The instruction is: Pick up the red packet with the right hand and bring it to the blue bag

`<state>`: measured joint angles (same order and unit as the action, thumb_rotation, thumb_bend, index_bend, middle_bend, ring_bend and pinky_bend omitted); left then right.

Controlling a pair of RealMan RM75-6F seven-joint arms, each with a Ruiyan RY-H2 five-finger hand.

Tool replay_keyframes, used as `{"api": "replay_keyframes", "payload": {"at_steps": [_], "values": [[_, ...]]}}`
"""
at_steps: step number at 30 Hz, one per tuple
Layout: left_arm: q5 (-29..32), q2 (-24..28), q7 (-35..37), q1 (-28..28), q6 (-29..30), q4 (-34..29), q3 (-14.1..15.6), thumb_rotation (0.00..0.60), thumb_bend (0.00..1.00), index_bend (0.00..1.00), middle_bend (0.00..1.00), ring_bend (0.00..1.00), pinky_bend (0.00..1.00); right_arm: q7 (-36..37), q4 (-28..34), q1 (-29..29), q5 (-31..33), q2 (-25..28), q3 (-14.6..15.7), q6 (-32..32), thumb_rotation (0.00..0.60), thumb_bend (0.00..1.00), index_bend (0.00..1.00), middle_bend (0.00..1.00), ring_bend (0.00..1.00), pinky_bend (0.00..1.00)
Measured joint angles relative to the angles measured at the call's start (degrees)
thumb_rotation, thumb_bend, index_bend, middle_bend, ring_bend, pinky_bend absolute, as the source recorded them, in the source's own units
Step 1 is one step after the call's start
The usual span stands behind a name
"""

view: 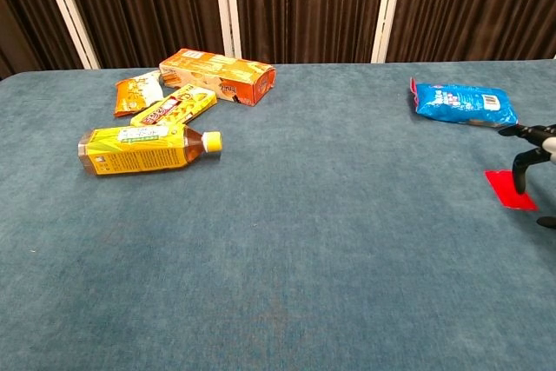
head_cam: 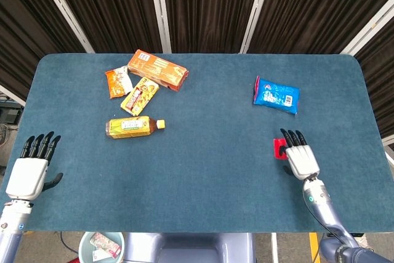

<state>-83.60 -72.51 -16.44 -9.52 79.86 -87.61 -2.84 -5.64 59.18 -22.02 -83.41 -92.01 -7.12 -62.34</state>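
Note:
The red packet [head_cam: 279,148] [view: 506,188] lies flat on the blue table, near the right side. My right hand [head_cam: 298,155] [view: 535,155] is down at its right part with fingers apart and holds nothing; it covers half the packet in the head view. The blue bag [head_cam: 276,94] [view: 464,103] lies further back on the table, beyond the packet. My left hand [head_cam: 31,168] stays open at the table's front left edge, away from everything.
At the back left lie an orange box [head_cam: 157,70] [view: 217,75], two snack packets [head_cam: 117,81] [head_cam: 140,95] and a yellow tea bottle [head_cam: 133,126] [view: 148,147] on its side. Dark curtains hang behind the table.

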Motion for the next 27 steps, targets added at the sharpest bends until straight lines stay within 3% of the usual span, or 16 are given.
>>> {"api": "replay_keyframes", "payload": {"at_steps": [13,27], "values": [[3.45,-0.63,-1.13,-1.18,-2.55,0.76,-1.12,0.6,0.23,0.0,0.0,0.0,0.0,3.07,-7.29,-2.5,1.02,-3.51,-0.22,2.05,0.6,0.21,0.49,0.0,0.0,0.0],[5.26,-1.19,-2.11,-1.87,-3.57,1.23,-1.56,0.6,0.23,0.0,0.0,0.0,0.0,5.87,-11.1,-3.38,1.55,-5.46,0.48,3.28,0.6,0.3,0.52,0.0,0.0,0.0]]}}
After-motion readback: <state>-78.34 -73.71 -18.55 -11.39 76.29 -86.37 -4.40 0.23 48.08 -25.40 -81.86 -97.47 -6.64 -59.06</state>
